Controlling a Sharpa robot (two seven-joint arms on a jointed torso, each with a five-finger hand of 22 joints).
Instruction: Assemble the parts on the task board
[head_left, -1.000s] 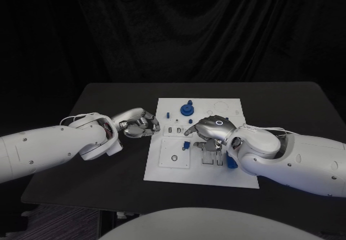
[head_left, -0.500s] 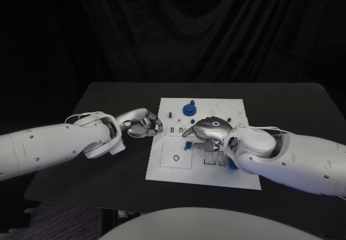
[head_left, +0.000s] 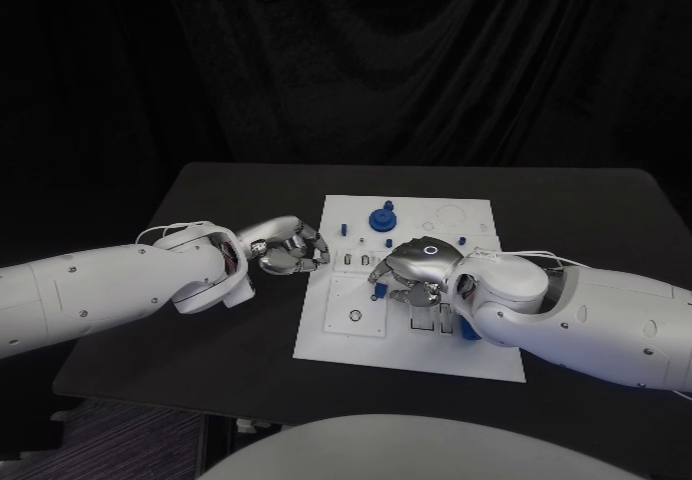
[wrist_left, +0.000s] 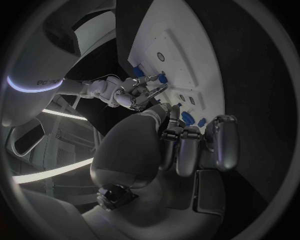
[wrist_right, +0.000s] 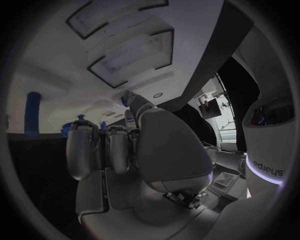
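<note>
The flat white rectangular task board (head_left: 361, 345) lies mid-worktop (head_left: 577, 210). The right hand (head_left: 411, 268) hovers over the board's middle, fingers curled down by a small blue part (head_left: 376, 291); whether they grip it cannot be told. The left hand (head_left: 287, 249) sits at the board's left edge, fingers curled in, holding nothing. A blue round knob (head_left: 382, 217) stands near the far edge.

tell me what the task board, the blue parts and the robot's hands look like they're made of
Task board: looks like matte white plastic; even, glare-free surface with recessed panels and holes.
Blue parts, such as the tall knob: probably molded or printed plastic; uniform saturated colour, no metallic shine.
Left hand and right hand: apparently metal or metal-finished shells; silver with bright highlights. Which one, the look leaves open.
</note>
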